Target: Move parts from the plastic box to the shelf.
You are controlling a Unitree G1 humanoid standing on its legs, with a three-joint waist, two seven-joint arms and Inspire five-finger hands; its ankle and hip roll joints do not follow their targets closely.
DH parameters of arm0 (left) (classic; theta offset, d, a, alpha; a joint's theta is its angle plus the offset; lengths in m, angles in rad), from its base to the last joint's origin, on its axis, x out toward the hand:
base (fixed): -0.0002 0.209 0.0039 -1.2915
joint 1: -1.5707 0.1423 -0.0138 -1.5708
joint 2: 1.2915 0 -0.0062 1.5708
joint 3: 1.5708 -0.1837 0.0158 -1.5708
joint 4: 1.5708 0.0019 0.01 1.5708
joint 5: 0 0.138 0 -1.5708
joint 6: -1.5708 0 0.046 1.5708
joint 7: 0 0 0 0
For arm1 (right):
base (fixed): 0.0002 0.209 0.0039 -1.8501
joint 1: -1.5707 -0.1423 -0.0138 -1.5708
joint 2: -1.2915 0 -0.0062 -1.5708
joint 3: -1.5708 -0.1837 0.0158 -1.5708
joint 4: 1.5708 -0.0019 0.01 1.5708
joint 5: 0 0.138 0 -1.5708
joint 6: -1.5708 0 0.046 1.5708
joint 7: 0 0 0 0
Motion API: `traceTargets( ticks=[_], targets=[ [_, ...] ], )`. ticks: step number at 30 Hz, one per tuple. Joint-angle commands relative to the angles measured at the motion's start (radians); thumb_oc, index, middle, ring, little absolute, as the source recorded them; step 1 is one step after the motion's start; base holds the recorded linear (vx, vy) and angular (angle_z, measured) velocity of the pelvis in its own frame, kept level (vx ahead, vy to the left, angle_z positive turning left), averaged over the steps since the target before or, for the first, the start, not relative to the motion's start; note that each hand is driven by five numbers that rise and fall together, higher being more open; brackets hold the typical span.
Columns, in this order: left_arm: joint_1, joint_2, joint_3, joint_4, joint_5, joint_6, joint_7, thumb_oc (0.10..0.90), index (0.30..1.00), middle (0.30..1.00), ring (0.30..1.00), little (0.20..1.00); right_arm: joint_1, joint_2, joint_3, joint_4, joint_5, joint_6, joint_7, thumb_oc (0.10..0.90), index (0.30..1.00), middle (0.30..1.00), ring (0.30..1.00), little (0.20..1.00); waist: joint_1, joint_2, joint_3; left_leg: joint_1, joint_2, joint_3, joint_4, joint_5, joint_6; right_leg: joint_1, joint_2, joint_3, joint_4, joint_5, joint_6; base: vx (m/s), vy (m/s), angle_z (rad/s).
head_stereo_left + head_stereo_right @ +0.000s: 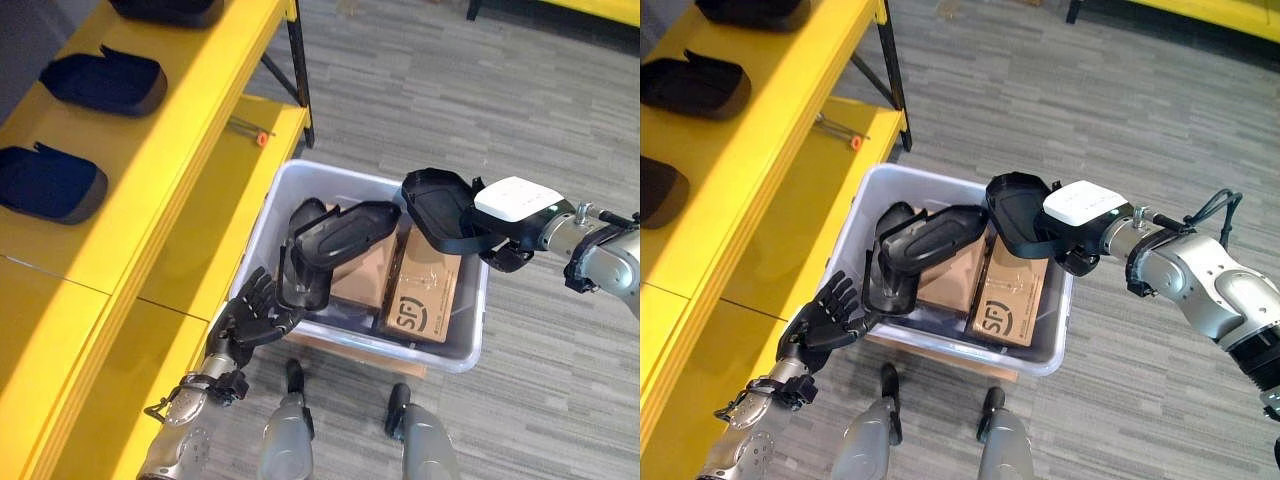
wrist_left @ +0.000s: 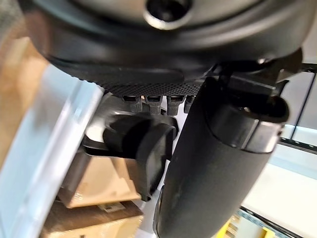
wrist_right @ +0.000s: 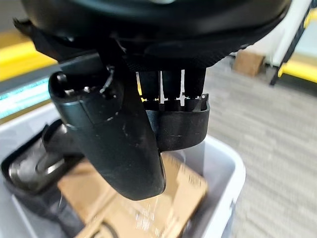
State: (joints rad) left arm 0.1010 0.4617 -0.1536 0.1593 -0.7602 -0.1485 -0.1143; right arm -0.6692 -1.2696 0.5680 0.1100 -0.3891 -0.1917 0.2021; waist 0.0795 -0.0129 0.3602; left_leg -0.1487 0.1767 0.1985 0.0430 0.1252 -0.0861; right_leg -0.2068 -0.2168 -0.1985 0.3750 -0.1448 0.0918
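The pale plastic box [image 1: 468, 352] stands on the floor beside the yellow shelf [image 1: 190, 130]. A long black shell part [image 1: 340, 232] leans up out of the box's left half. My left hand [image 1: 248, 318] is at the box's near left corner, thumb and fingers open beside that part's lower end [image 2: 141, 141]. My right hand [image 1: 512, 215], with a white cover on its back, holds a second black shell part [image 1: 438, 208] above the box's far right. Its fingers are curled over the part's rim [image 3: 181, 126].
Two cardboard boxes [image 1: 425, 285] [image 1: 362, 272] lie in the plastic box under the parts. Three dark parts [image 1: 102, 80] [image 1: 45, 185] [image 1: 165, 10] sit on the shelf's upper level. A small orange-tipped tool [image 1: 258, 135] lies on the lower level. Grey carpet surrounds the box.
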Motion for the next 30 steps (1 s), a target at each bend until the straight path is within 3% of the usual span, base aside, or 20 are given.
traceTargets(
  ticks=[1,12,23,30],
  targets=[
    [0.019,0.039,-0.014,-0.031,0.023,-0.043,-0.04,0.9,1.0,1.0,1.0,1.0,-0.127,-0.04,0.015,-0.051,0.013,-0.014,-0.063,0.4,0.3,0.3,0.3,0.3,0.01,-0.048,-0.159,0.103,0.097,0.003,-0.013,-0.047,-0.063,0.076,-0.07,0.013,-0.157,0.127,0.088,0.1,0.003,0.0],
    [0.021,0.011,-0.005,-0.003,0.043,-0.033,-0.025,0.9,1.0,1.0,1.0,1.0,-0.233,-0.026,0.067,-0.073,-0.023,-0.014,-0.057,0.4,0.3,0.3,0.3,0.3,0.009,-0.055,-0.261,0.19,0.089,0.022,-0.031,-0.063,-0.056,0.155,-0.068,0.017,-0.188,0.123,0.092,0.04,-0.005,-0.02],
    [0.0,-0.008,0.007,0.028,0.047,-0.042,0.014,0.9,1.0,1.0,1.0,1.0,-0.409,0.051,0.159,-0.062,0.007,-0.003,-0.07,0.4,0.3,0.3,0.3,0.3,0.003,-0.048,-0.311,0.256,0.096,0.03,-0.048,-0.056,-0.052,0.187,-0.057,0.028,-0.15,0.082,0.084,-0.01,-0.024,-0.05],
    [0.013,-0.014,0.021,0.041,0.047,-0.042,0.044,0.9,1.0,1.0,1.0,1.0,-0.509,0.103,0.192,-0.009,0.054,0.01,-0.104,0.4,0.3,0.3,0.3,0.3,0.032,-0.007,-0.303,0.239,0.16,-0.035,0.013,0.047,-0.07,0.198,0.003,-0.001,-0.019,-0.029,0.021,-0.08,-0.147,0.16]
  ],
)
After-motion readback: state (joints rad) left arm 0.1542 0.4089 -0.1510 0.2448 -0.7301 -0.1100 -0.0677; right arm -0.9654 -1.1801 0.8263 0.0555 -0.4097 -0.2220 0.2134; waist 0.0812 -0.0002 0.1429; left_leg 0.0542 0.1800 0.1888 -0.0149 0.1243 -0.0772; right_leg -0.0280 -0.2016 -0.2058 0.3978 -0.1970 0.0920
